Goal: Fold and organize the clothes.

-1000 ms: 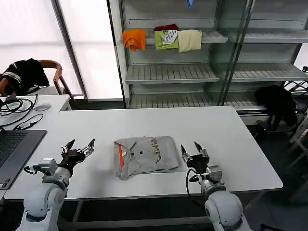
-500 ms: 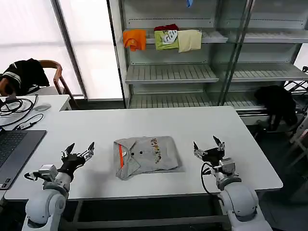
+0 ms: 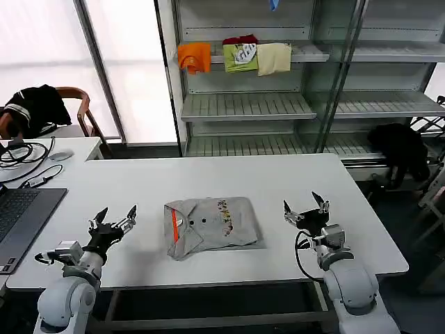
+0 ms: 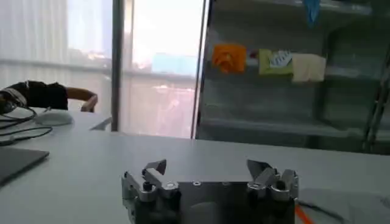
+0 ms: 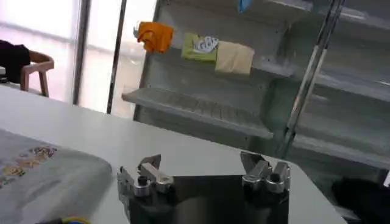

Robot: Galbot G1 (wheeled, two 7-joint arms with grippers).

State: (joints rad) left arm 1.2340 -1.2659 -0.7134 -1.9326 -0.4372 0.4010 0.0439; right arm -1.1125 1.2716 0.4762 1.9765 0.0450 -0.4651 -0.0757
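Since the grey shirt [image 3: 212, 226] lies folded mid-desk [image 3: 361, 209], folding looks done; putting it away remains. Left gripper [image 3: 113, 220] and right gripper [image 3: 306, 208] flank it, jaws apart, empty.

Right end effector [image 5: 203, 168] (fingers apart) beside shirt [image 5: 46, 176]

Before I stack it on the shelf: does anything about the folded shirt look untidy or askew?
Mostly tidy. The grey shirt lies folded on the white table, but its near-left corner bulges unevenly by the orange stripe. Left gripper and right gripper are open, apart from it on either side.
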